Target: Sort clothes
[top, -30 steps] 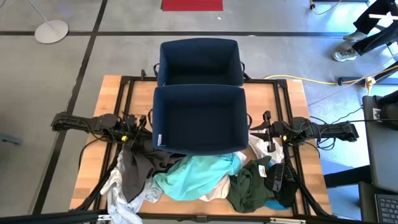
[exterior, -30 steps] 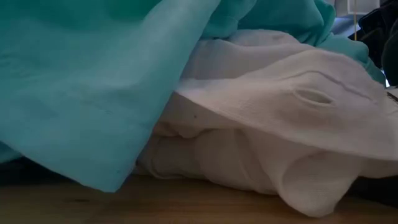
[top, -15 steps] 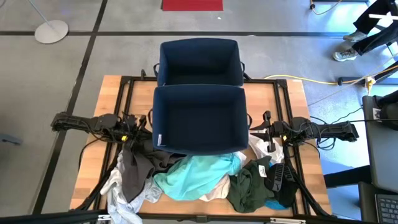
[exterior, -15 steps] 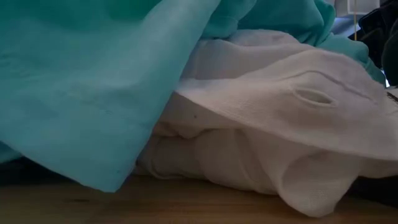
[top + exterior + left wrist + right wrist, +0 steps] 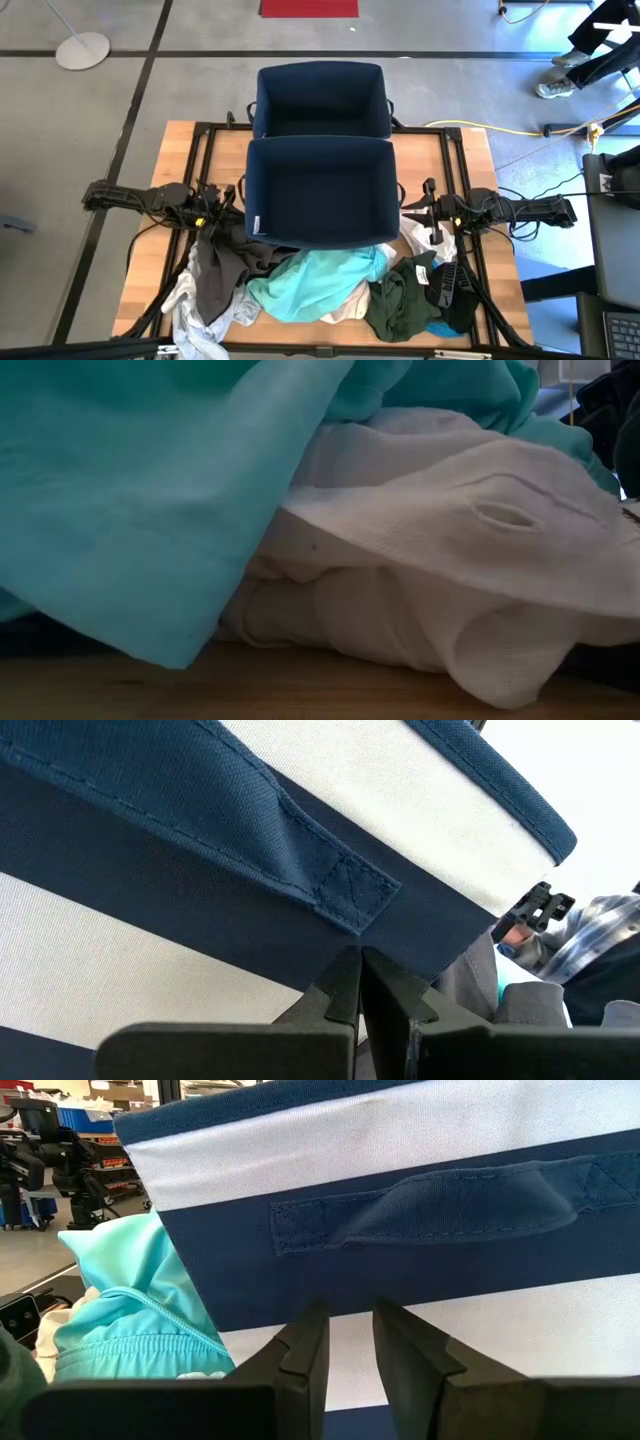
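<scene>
- While both arms wait at the flanks of the near bin (image 5: 322,190), nothing sorted yet: near bin and far bin (image 5: 320,98) both look empty from above.
- Clothes (image 5: 310,285) heaped on the table (image 5: 150,160) just in front of the near bin, spread along its front wall; long axis of the heap parallel to that wall.
- Turquoise garment (image 5: 318,281) at heap centre, touching the bin's front edge; white garment (image 5: 450,560) tucked under it, resting on the tabletop in the low view.
- Dark grey garment (image 5: 215,285) toward the bin's left front corner; dark green garment (image 5: 400,298) and black garment (image 5: 450,290) toward its right front corner.
- Left gripper (image 5: 358,982) hard by the bin's left wall, just under the sewn handle strap; fingers pressed together, nothing between them.
- Right gripper (image 5: 350,1342) facing the bin's right wall below its handle; fingers slightly apart, holding nothing.
- Heap lies in front of both grippers, toward the table's front edge, not between the jaws.
- Judged: neither arm much nearer to the heap overall; left nearest the dark grey piece, right nearest dark green and black; turquoise roughly midway.
- Judged next: swing away from the bin wall, down onto the nearest garment.
</scene>
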Action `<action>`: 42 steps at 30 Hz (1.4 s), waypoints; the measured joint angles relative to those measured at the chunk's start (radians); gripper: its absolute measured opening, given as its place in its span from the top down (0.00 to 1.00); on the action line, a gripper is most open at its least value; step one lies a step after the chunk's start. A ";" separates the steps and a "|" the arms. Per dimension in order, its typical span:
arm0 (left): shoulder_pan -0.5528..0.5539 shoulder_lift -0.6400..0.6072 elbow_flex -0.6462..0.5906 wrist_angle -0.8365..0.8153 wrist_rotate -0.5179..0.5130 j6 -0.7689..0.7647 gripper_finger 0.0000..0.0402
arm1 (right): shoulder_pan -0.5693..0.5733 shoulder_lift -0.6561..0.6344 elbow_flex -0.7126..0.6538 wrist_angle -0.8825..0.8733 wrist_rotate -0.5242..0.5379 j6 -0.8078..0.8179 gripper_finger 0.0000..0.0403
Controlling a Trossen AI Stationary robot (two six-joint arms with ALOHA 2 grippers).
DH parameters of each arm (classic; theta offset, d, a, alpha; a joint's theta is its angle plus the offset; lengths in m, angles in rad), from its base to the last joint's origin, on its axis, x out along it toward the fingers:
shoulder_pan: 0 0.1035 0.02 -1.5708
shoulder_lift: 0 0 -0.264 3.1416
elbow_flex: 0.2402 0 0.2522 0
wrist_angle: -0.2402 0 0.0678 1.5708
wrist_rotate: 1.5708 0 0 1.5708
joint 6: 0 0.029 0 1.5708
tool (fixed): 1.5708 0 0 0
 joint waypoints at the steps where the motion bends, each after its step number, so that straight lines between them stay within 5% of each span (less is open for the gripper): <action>1: 0.000 0.000 0.000 0.000 0.000 0.000 0.99 | 0.000 0.000 0.000 0.000 0.000 0.000 0.79; 15: 0.000 0.000 0.000 0.001 0.000 0.000 0.99 | 0.000 0.000 0.000 0.007 0.002 0.001 0.79; 23: 0.000 0.000 -0.001 0.014 -0.027 0.021 0.99 | 0.000 0.000 0.000 0.026 -0.033 0.408 0.79; 30: 0.000 0.000 -0.001 0.053 -0.056 0.069 0.99 | 0.000 -0.003 0.006 0.097 0.034 0.468 0.79; 42: 0.000 0.000 -0.001 0.056 -0.063 0.136 0.99 | 0.000 0.031 0.348 -0.330 -0.037 0.560 0.79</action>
